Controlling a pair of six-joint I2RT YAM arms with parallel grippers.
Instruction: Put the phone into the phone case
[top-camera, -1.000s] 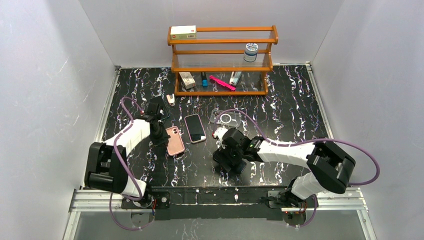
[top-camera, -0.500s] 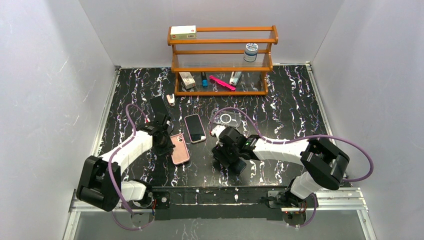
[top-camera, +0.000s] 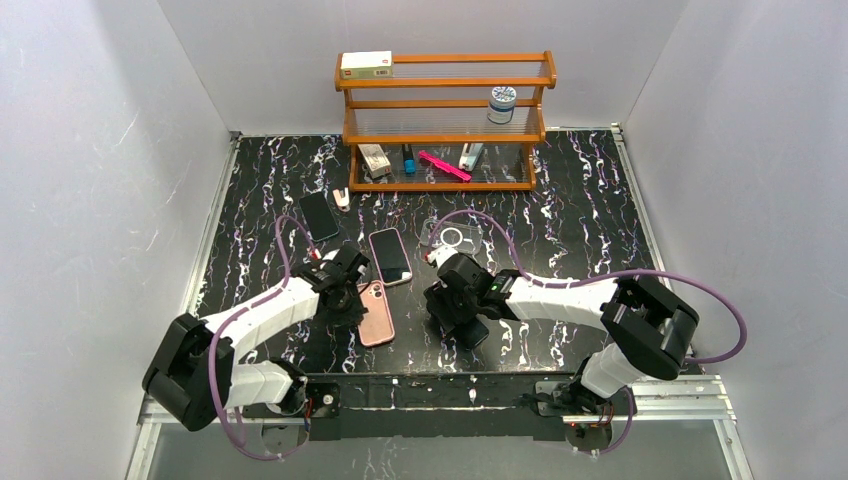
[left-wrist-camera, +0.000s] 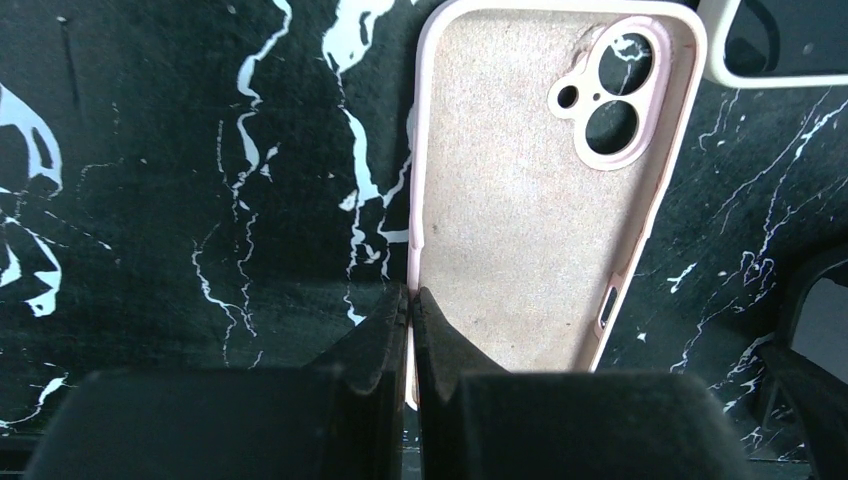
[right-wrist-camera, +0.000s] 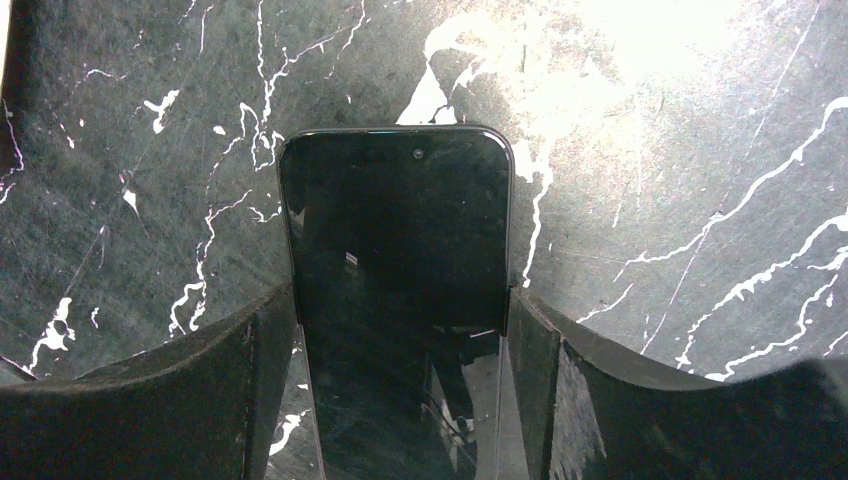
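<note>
The phone case (left-wrist-camera: 520, 200) is pink with a beige lining and lies open side up on the black marbled table; it also shows in the top view (top-camera: 378, 318), left of centre. My left gripper (left-wrist-camera: 410, 292) is shut on the case's left wall, near its middle. The phone (right-wrist-camera: 400, 230) is black and lies screen up. My right gripper (right-wrist-camera: 400, 290) straddles its upper half with both fingers pressed against its long sides. In the top view the right gripper (top-camera: 455, 300) covers the phone.
Another phone in a pink case (top-camera: 390, 256) lies between the arms, a black phone (top-camera: 318, 215) farther left, a clear case (top-camera: 450, 237) behind the right gripper. A wooden shelf (top-camera: 445, 120) with small items stands at the back. White walls enclose the table.
My left gripper has dragged the pink case to the right and nearer, toward the table's centre. The right gripper's fingers have closed in on the black phone.
</note>
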